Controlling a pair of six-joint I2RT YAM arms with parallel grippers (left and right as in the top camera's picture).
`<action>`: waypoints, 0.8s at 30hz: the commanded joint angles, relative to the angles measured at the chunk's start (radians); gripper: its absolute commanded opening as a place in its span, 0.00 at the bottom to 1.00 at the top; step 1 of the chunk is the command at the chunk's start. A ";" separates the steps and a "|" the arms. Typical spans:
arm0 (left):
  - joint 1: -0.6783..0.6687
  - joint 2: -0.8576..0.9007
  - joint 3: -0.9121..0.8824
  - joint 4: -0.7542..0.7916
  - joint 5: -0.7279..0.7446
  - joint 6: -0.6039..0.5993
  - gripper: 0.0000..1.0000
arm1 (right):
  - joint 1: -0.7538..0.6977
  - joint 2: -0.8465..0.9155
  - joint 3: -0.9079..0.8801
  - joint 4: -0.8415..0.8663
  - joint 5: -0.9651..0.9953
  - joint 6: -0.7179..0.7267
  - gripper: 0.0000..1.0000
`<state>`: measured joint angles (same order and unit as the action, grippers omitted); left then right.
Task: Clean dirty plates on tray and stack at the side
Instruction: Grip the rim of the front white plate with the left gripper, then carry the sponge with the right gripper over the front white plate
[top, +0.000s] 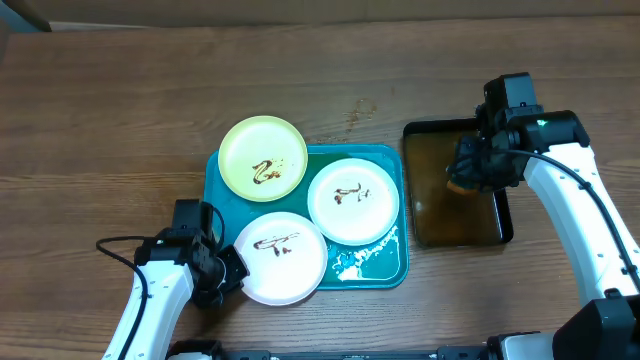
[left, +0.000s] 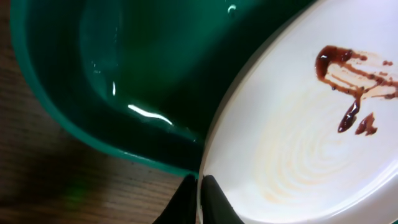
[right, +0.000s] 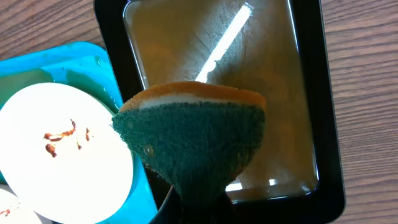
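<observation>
The teal tray (top: 375, 262) holds three sauce-smeared plates: a lime-green plate (top: 262, 158) at the back left, a white plate (top: 353, 200) on the right, and a second white plate (top: 280, 257) at the front left. My left gripper (top: 232, 272) is at the front plate's left rim. In the left wrist view its jaws (left: 200, 186) are shut on that plate's (left: 298, 155) thin edge, above the tray wall (left: 93, 74). My right gripper (top: 468, 178) is shut on a green-and-orange sponge (right: 193, 137), held over the black tray (top: 455, 235).
The black tray's rim (right: 326, 124) encloses brownish water; it stands just right of the teal tray (right: 68, 59). Soapy residue (top: 352, 262) lies on the teal tray's front right corner. Bare wooden table surrounds both trays.
</observation>
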<state>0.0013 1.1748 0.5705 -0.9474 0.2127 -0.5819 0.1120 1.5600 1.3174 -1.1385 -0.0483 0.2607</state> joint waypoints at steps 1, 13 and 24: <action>-0.002 0.003 -0.005 0.019 -0.006 -0.009 0.05 | -0.001 -0.005 0.013 0.000 -0.006 -0.006 0.04; -0.002 0.003 -0.005 0.128 -0.093 0.014 0.04 | 0.047 -0.005 0.013 -0.007 -0.231 -0.121 0.04; -0.002 0.003 -0.020 0.110 -0.091 0.044 0.04 | 0.408 0.005 0.013 0.217 -0.268 -0.045 0.04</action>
<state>0.0013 1.1748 0.5674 -0.8333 0.1375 -0.5697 0.4477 1.5627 1.3174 -0.9588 -0.2848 0.1673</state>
